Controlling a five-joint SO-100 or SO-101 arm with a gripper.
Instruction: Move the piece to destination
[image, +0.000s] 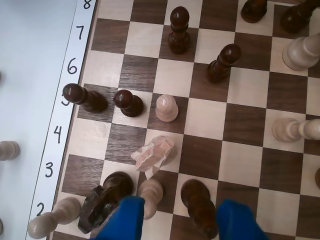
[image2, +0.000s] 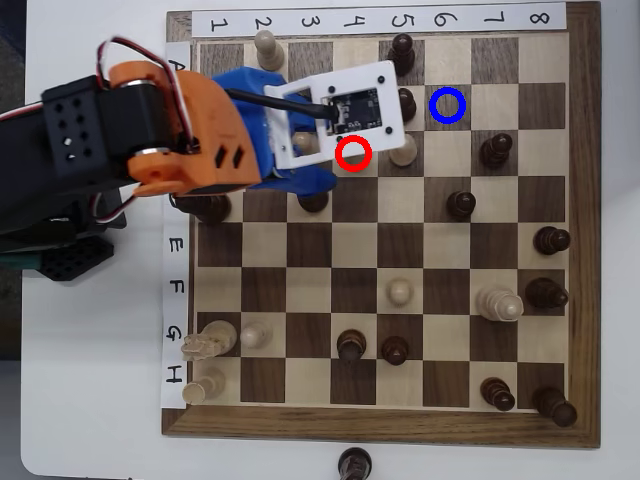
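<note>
The piece (image: 155, 152), a pale cream knight, stands on a light square in the middle of the wrist view, just ahead of my blue fingertips (image: 127, 215). My gripper (image: 182, 204) is open above the board, its fingers spread wide and holding nothing. A cream pawn (image: 150, 196) and a dark piece (image: 197, 205) lie between the fingers. In the overhead view the arm's white camera mount (image2: 340, 110) covers the piece, and a red ring (image2: 354, 153) shows at the mount's edge. The destination (image2: 447, 105), a blue ring, lies up and to the right of the red ring.
A cream pawn (image: 166, 107) stands just beyond the piece, with dark pawns (image: 127, 102) to its left. A dark knight (image: 102, 200) crowds the left finger. More dark pieces (image: 222, 62) stand farther up the board. In the overhead view a dark piece (image2: 405, 100) borders the blue ring.
</note>
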